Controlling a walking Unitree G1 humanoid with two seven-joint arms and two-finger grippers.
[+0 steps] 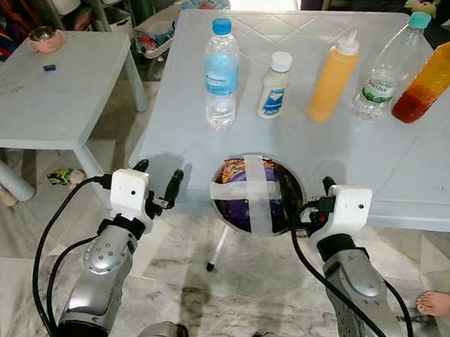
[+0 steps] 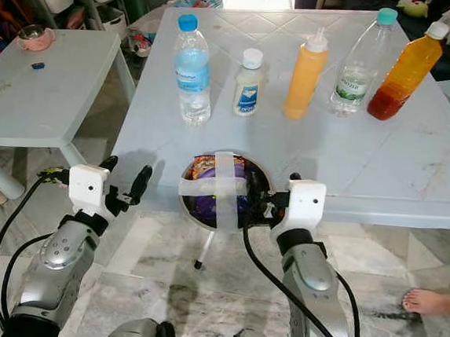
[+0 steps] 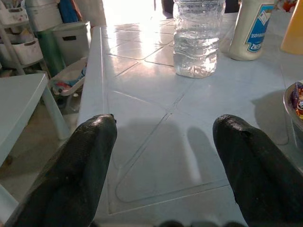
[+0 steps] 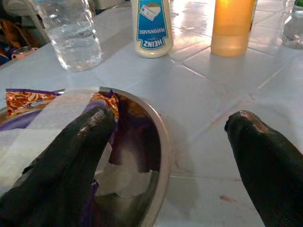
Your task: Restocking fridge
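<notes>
Both tools, left (image 1: 157, 185) and right (image 1: 315, 202), gape wide and empty at the counter (image 1: 413, 177) edge. Taped bowl (image 1: 256, 195) lies between them, five bottles beyond. Restocking appears unstarted.

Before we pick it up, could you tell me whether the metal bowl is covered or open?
Partly covered: two strips of white tape cross over the metal bowl, with purple-and-orange packets showing in the gaps between them.

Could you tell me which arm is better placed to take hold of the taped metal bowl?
Right: the right gripper is open at the metal bowl rim; the left gripper, also open, stands farther off.
</notes>
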